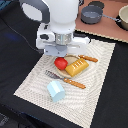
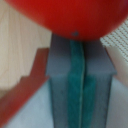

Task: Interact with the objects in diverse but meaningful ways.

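In the wrist view my gripper (image 2: 77, 44) is shut, its two grey fingers (image 2: 60, 65) pressed together on the green pads. The fingertips sit right against the red round tomato (image 2: 75, 17), which fills the view beyond them; nothing is between the jaws. In the exterior view the tomato (image 1: 61, 63) lies on a wooden plate (image 1: 67, 75) next to the yellow ridged block (image 1: 76, 67), directly under the arm's hand (image 1: 60, 42). An orange wooden handle (image 1: 88, 58) lies just behind the block. The pale blue cup (image 1: 55, 91) lies on the placemat nearer the front.
A wooden-handled fork (image 1: 66, 79) lies across the plate's front. The striped placemat (image 1: 35, 82) covers a dark table. A grey pot and a cream-coloured one stand on a wooden board at the back, on the exterior view's right.
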{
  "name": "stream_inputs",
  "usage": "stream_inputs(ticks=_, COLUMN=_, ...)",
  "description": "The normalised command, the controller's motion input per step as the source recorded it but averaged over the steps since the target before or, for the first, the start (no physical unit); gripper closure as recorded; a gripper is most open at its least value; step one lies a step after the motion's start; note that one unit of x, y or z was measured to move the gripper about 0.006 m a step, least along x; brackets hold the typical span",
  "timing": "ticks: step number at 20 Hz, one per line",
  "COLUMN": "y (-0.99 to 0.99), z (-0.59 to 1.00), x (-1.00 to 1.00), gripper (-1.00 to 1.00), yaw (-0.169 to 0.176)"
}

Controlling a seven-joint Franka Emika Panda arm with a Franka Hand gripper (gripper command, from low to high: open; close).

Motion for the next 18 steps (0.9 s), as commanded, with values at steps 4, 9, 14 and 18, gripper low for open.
stream_inputs(ticks=4, y=0.18, z=0.61, x=-0.35, gripper=-1.0, yaw=-0.08)
stream_inputs(ticks=9, y=0.12, z=0.59, x=-0.27, gripper=-1.0, yaw=-0.066)
stream_inputs(ticks=14, y=0.0, z=0.49, x=-0.07, gripper=-1.0, yaw=-0.031)
stream_inputs(ticks=18, y=-0.06, z=0.35, x=0.0, gripper=-1.0, yaw=0.039)
